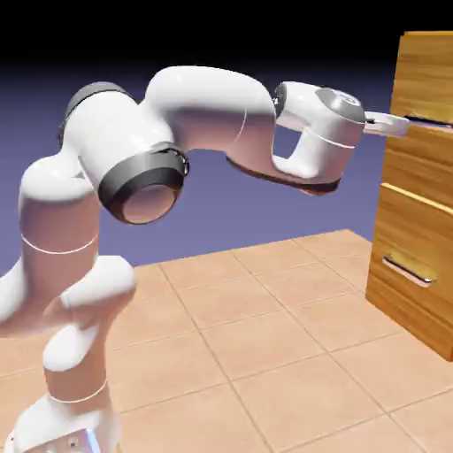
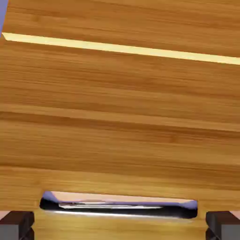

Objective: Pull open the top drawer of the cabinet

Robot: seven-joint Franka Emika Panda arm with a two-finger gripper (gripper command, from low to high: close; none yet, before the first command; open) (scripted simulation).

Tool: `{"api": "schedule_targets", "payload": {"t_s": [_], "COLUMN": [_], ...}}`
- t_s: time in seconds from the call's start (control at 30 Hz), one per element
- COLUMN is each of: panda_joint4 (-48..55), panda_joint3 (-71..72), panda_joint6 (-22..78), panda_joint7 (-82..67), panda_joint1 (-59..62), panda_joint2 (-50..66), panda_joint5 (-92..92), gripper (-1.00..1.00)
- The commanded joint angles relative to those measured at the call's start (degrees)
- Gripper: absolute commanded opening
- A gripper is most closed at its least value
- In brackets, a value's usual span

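The light-brown wood-grain cabinet (image 1: 416,230) stands at the exterior view's right edge. My arm stretches level toward its top drawer (image 1: 429,97). My gripper (image 1: 398,125) points at the front, its tips right at the slim silver handle (image 1: 426,122). In the hand view the top drawer's wood (image 2: 120,154) fills the picture. The silver bar handle (image 2: 117,209) lies low across it, in front of a dark slot. My gripper (image 2: 120,226) is open: the two grey fingertips (image 2: 16,225) sit far apart, outside the bar's ends, with nothing gripped. How far out the drawer stands is unclear.
A lower drawer with its own silver handle (image 1: 409,270) sits below the gripper's height. The tan tiled floor (image 1: 265,354) runs from the robot's base to the cabinet's foot. A pale seam (image 2: 122,49) crosses the wood higher in the hand view.
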State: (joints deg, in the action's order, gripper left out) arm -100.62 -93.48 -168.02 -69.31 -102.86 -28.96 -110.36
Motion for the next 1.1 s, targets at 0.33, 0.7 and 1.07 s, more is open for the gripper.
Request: {"api": "schedule_targets", "payload": {"t_s": [0.33,0.7,1.07], "panda_joint4": [13.5,28.89,18.42], "panda_joint3": [-20.9,-32.47,-27.25], "panda_joint6": [1.34,0.64,2.26], "panda_joint7": [-24.99,-45.57,-35.63], "panda_joint1": [-22.84,-38.66,-30.46], "panda_joint2": [0.83,-6.79,0.35], "panda_joint5": [-24.67,-27.43,-33.44], "gripper": [0.0,0.0,-1.0]}}
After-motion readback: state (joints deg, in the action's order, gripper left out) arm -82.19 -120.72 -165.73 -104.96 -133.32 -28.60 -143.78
